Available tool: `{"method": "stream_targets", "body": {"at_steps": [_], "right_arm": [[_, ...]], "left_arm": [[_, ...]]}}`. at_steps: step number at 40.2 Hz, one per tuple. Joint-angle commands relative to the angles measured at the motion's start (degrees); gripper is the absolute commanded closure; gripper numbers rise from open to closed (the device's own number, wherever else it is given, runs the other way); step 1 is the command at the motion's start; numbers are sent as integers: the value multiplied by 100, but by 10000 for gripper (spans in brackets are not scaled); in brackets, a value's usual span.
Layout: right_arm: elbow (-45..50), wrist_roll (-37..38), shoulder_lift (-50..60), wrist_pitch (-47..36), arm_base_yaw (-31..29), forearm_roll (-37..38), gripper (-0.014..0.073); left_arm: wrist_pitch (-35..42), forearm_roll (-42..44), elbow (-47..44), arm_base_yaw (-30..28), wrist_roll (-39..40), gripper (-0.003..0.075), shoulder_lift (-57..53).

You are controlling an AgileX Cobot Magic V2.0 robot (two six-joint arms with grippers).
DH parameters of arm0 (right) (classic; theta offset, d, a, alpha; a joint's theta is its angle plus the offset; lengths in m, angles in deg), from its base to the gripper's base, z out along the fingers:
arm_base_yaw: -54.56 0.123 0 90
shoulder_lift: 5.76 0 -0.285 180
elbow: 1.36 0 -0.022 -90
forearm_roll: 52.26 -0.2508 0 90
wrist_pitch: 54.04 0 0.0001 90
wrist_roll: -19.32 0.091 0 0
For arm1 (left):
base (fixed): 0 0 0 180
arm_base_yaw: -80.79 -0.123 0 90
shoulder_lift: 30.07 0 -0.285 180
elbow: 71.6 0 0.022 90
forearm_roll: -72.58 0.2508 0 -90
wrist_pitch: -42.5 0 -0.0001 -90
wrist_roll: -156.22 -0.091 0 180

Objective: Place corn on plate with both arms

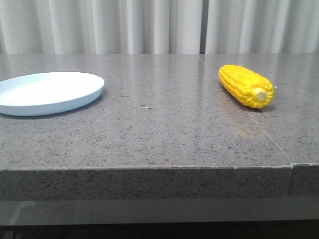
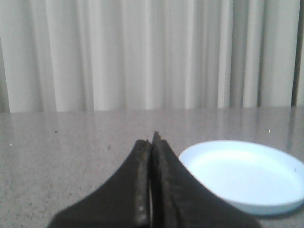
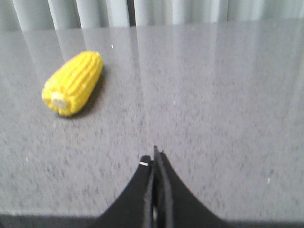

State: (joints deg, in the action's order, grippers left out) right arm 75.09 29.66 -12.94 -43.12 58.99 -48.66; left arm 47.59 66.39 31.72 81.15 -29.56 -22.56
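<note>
The corn, a bright yellow cob with a pale stub end facing the front, lies on the grey table at the right. It also shows in the right wrist view, far ahead of and to one side of my right gripper, which is shut and empty. The pale blue-white plate lies at the table's left, empty. It also shows in the left wrist view, ahead of and to the right of my left gripper, which is shut and empty. Neither gripper shows in the front view.
The grey speckled table has a front edge and a seam at the right. White curtains hang behind the table.
</note>
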Motion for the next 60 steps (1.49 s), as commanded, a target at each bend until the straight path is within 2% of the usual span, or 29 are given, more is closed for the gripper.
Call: {"method": "stream_targets", "body": {"at_steps": [1,8,15,22,30,33,35,39,42,44,47,49,60], "right_arm": [[-644,-51,70,-291,-39,7,683],[-1872,-51,-265,555,-39,7,683],[-2856,-51,-1467,886,-39,7,683],[-3363,-51,-2559,906,-39,7,683],[-3387,-51,-2709,835,-39,7,675],[-3387,-51,-2702,840,-39,7,626],[-3387,-51,-2702,851,-39,7,566],[-3387,-51,-2702,872,-39,11,371],[-3387,-51,-2702,872,-39,11,181],[-3387,-51,-2702,866,-39,11,89],[-3387,-51,-2702,866,-39,11,-8],[-3387,-51,-2702,866,-39,11,-37],[-3387,-51,-2702,866,-39,11,-38]], "left_arm": [[575,-139,484,-4,18,741,-88],[-630,-139,1528,-4,18,741,242],[-1631,-139,2481,-4,8,741,1261],[-1708,-139,2928,-4,8,741,2186],[-1592,-139,2931,-4,8,733,2329],[-1592,-139,2931,-4,8,667,2329],[-1580,-139,2931,-4,8,585,2329],[-1580,-139,2931,-4,8,337,2329],[-1580,-139,2931,-4,8,152,2329],[-1580,-139,2931,-4,8,84,2329],[-1580,-139,2931,-4,8,45,2329],[-1580,-139,2931,-4,8,48,2329],[-1524,-139,2931,-4,8,48,2361]]}}
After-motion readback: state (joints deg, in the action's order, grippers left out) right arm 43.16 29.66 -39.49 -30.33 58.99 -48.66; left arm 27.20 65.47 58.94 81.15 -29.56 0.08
